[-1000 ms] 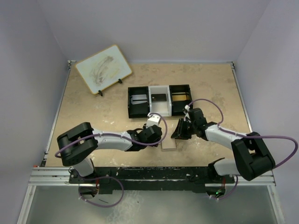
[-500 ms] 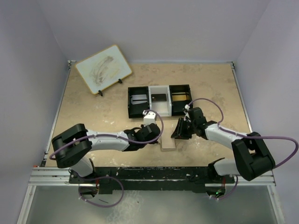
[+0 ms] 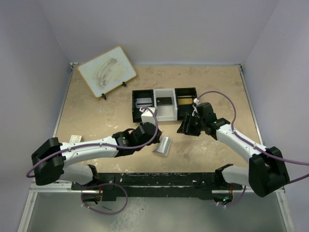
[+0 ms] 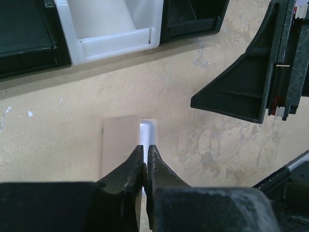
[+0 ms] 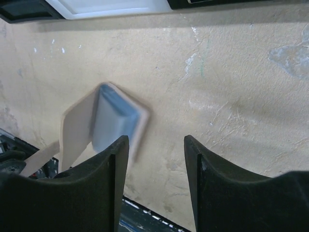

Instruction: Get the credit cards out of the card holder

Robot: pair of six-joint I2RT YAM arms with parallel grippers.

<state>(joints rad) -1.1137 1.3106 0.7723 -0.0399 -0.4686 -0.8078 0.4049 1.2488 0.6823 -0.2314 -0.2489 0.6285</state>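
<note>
The card holder is a pale-blue fold with a tan outside, standing tilted on edge in front of the tray. My left gripper is shut on its near edge. In the left wrist view the left gripper pinches where the tan flap meets the blue lining. My right gripper hangs open just right of the holder, empty. In the right wrist view the card holder is blurred, left of the open right gripper. A silvery credit card and a dark one lie in the tray.
The three-compartment tray sits behind both grippers, with something golden in its right bin. A wood-framed whiteboard leans at the back left. A small white box lies near the left edge, beside my left arm.
My left gripper has shut on the card holder and lifted it, tipping it up on edge. My right gripper has opened, let go and drawn back toward the tray.
</note>
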